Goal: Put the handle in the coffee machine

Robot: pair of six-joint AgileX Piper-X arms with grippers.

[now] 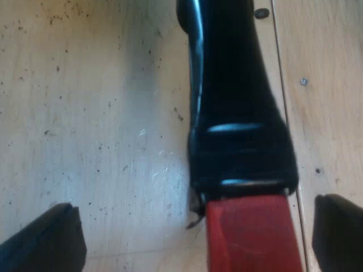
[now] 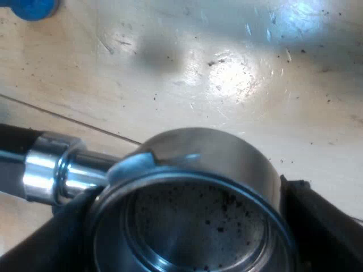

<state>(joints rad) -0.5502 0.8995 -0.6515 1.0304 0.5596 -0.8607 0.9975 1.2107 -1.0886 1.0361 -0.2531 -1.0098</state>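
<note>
Holder [image 2: 227, 164]: sitting on or just above the bench [image 2: 227, 73], impossible to tell which; metal cup facing up, flecks of grounds clinging inside.
Handle [image 1: 238, 102]: stretching dark along the bench, finishing in the red end [image 1: 252, 238].
Left pincer [image 1: 193, 238]: hanging wide, fingers [image 1: 45, 241] straddling the red end and touching neither side of it.
Right pincer [image 2: 184, 224]: hugging the metal cup from both sides, apparently clamping it.
Tamper [image 2: 31, 7]: blue, sitting on the bench well apart from the holder.
Step in hand: judging from this, securing the holder for the lift, with the cup end gripped and the handle end not yet taken.
Next move: probably calling for a level lift, carrying the holder to the coffee machine, seating the cup up into its front and swinging the handle across to lock.
Writing: showing no brand, label or lettering that can be read.
</note>
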